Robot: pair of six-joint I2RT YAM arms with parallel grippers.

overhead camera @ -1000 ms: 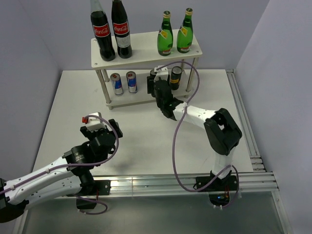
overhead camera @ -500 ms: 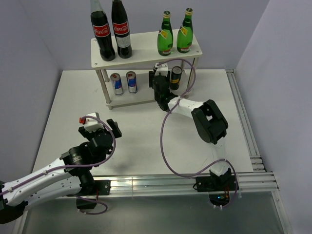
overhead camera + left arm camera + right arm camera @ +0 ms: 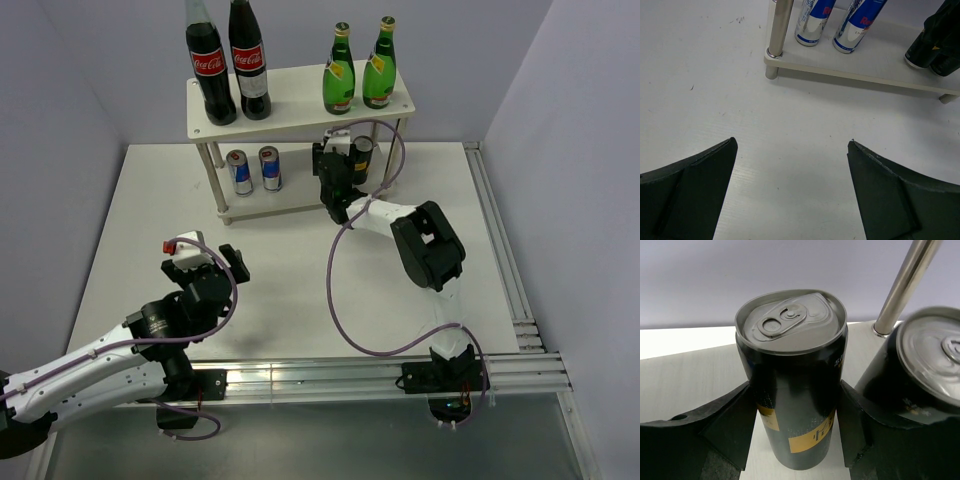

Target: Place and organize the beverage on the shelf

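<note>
Shelf leg [image 3: 905, 285] and neighbouring can [image 3: 927, 375] block rightward; leftward (bare board [image 3: 690, 377]) open.

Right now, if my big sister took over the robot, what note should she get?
The left gripper is open and empty, over the table in front of the shelf.
The right gripper is shut on a dark can at the lower board, beside the other dark can.
Done: two green bottles on the top board, two blue-and-silver cans on the lower board.
Left to do: probably just release the held can once it stands firm, then back the arm out.
</note>
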